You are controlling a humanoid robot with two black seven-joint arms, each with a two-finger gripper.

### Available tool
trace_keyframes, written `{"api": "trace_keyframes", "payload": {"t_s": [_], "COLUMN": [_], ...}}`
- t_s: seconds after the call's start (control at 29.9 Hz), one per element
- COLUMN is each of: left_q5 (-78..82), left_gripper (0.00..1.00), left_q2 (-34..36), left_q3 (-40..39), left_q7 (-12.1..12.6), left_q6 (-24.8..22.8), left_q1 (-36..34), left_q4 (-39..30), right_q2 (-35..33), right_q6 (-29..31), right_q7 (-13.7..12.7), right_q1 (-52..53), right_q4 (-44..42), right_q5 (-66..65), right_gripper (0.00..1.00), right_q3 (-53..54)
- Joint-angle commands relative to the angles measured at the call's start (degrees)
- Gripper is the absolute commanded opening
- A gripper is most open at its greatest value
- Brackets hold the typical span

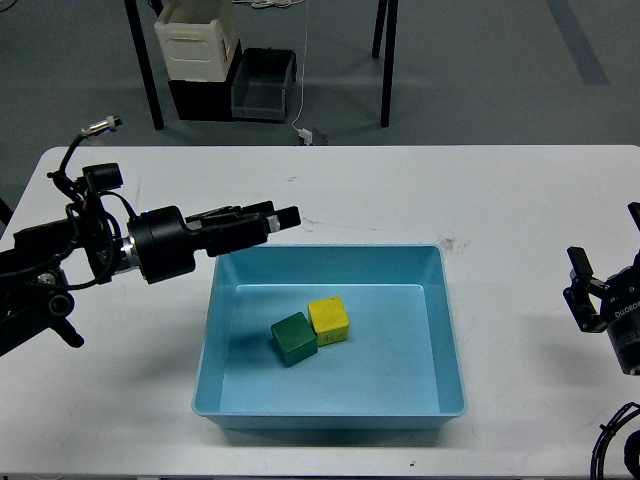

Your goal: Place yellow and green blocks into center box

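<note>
A green block and a yellow block lie side by side, touching, on the floor of the light blue box in the middle of the white table. My left gripper is open and empty, raised over the box's back left corner, apart from the blocks. My right gripper is at the right edge of the table, far from the box; its fingers look spread and hold nothing.
The white table surrounds the box. Beyond its far edge, on the floor, stand a cream bin and a dark crate between black table legs.
</note>
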Motion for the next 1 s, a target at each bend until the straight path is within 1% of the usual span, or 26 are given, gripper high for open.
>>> {"api": "trace_keyframes", "payload": {"t_s": [0.0,0.07,0.17,0.23,0.27,0.3,0.4,0.5,0.64,0.7,0.84,0.97], "left_q5": [-25.92,-41.48,-63.36,-75.25,-78.60,-80.20,-83.02,-89.34,-100.67,-103.32,-103.77,-105.18], "left_gripper": [1.00,1.00,1.00,1.00,1.00,1.00,1.00,1.00,1.00,1.00,1.00,1.00], "left_q2": [-0.74,-0.83,-0.83,-0.74,-0.65,-0.74,-0.74,-0.74,-0.74,-0.83,-0.48,0.14], "left_q3": [-8.87,-11.52,-11.53,-11.26,-11.09,-11.17,-11.87,-12.05,-11.96,-11.53,-11.08,-11.35], "left_q7": [-0.02,-0.02,-0.02,-0.02,-0.02,-0.02,-0.02,-0.02,-0.02,-0.02,-0.02,0.38], "left_q6": [2.67,3.55,3.03,1.98,0.58,-1.44,-5.57,-8.65,-14.18,-17.17,-17.59,-17.59], "left_q1": [5.44,6.95,9.14,12.39,13.71,15.11,19.16,21.10,24.43,25.84,29.00,30.41], "left_q4": [-0.10,-0.10,-0.01,-0.01,-0.19,-0.27,-0.45,-0.71,-1.77,-2.21,-2.30,-2.38], "right_q2": [0.32,0.41,1.20,1.64,1.99,2.51,4.10,4.28,4.28,4.37,5.24,5.68], "right_q6": [1.67,1.58,1.93,2.37,2.98,4.03,6.15,6.50,6.59,6.94,7.91,7.82], "right_q7": [-4.23,-4.40,-4.40,-4.40,-4.40,-4.40,-4.40,-4.49,-4.49,-4.49,-4.49,-4.49], "right_q1": [0.04,-0.05,-0.93,-1.98,-2.86,-3.56,-6.02,-7.34,-8.13,-8.49,-9.10,-9.19], "right_q4": [0.02,0.02,0.10,0.19,0.19,0.19,0.19,0.19,0.19,0.19,0.19,0.11], "right_q5": [17.63,24.06,28.47,29.44,29.97,30.58,34.88,40.15,43.85,44.82,45.09,45.35], "right_gripper": [1.00,1.00,1.00,1.00,1.00,1.00,1.00,1.00,1.00,1.00,1.00,1.00], "right_q3": [0.12,0.74,1.27,1.70,2.05,2.41,2.76,2.76,2.76,2.41,2.23,1.97]}}
